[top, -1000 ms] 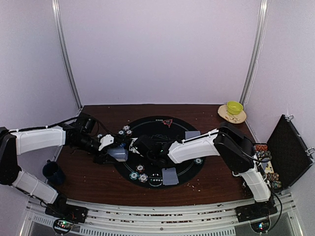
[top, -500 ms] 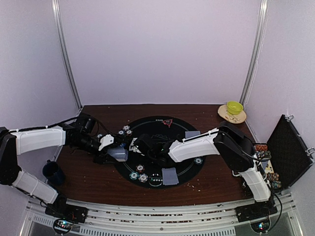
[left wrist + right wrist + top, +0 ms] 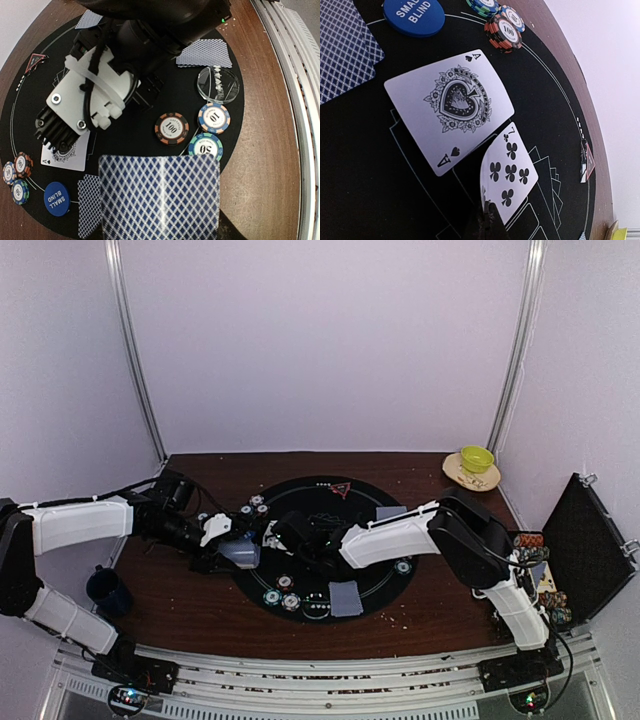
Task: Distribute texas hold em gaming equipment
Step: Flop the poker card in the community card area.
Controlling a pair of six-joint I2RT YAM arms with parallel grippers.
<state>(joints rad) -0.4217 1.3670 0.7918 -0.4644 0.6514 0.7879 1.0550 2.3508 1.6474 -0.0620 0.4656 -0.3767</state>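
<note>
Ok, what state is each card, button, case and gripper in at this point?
left gripper, shut on the deck.
deck, face down, in the left gripper.
right gripper, shut on the seven of clubs.
seven of clubs, face up, pinched at one end.
ace of spades, face up, flat on the mat.
small blind button, label up.
black case, open.

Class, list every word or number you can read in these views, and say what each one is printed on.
"SMALL BLIND": blue disc
"100": orange chip
"10": blue chip
"50": green chip
"A": ace of spades
"7": seven of clubs
Lettering on the clear disc: too blurred to read.
Numbers on the small chips at the mat's edge: too small to read.
</note>
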